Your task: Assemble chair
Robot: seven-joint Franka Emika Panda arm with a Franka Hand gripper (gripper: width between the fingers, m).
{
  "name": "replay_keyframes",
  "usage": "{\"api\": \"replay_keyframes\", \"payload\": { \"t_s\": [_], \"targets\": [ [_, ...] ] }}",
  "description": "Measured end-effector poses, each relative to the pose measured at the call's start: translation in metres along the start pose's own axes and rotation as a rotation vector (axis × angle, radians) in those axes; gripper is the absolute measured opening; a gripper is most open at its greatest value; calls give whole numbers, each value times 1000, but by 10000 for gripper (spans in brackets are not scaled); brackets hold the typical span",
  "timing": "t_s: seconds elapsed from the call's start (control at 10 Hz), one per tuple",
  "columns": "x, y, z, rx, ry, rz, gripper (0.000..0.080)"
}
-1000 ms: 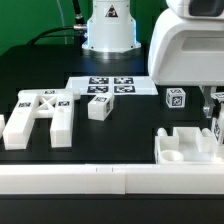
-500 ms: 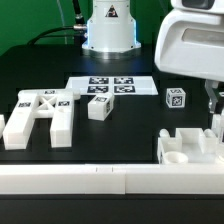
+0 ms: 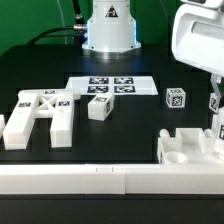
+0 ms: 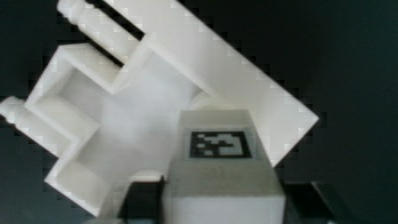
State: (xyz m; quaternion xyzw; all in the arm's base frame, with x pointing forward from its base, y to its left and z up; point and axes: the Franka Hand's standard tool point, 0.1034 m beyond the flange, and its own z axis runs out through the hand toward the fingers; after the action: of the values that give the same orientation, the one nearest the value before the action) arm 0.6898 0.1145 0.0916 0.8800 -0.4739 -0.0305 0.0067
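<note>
In the wrist view my gripper [image 4: 222, 203] is shut on a white tagged block [image 4: 221, 165], one dark finger [image 4: 143, 203] on each side of it. Below the block lies a larger white chair part with notches and bars [image 4: 125, 95]. In the exterior view the gripper [image 3: 217, 122] hangs at the far right edge, just over the notched white part [image 3: 186, 148]; the held block is mostly cut off there. The cross-braced plate [image 3: 40, 113] lies at that view's left. A small white block [image 3: 98, 108] rests near the middle, and another tagged block [image 3: 175, 98] stands toward the right.
The marker board [image 3: 112, 86] lies flat behind the middle, in front of the robot base [image 3: 110, 35]. A long white bar [image 3: 90, 181] runs along the table's front edge. The arm's white body [image 3: 200, 40] fills the upper right.
The gripper has turned almost in place, still holding the block. The notched white part has shifted slightly right; the other loose parts have not moved.
</note>
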Motion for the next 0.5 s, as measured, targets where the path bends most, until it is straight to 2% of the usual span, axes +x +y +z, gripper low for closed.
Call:
{"api": "replay_keyframes", "payload": {
  "t_s": [0.2,0.5],
  "targets": [
    [-4,2,1,42,11,134,294],
    [-11,0,1,59,12,310,294]
  ]
}}
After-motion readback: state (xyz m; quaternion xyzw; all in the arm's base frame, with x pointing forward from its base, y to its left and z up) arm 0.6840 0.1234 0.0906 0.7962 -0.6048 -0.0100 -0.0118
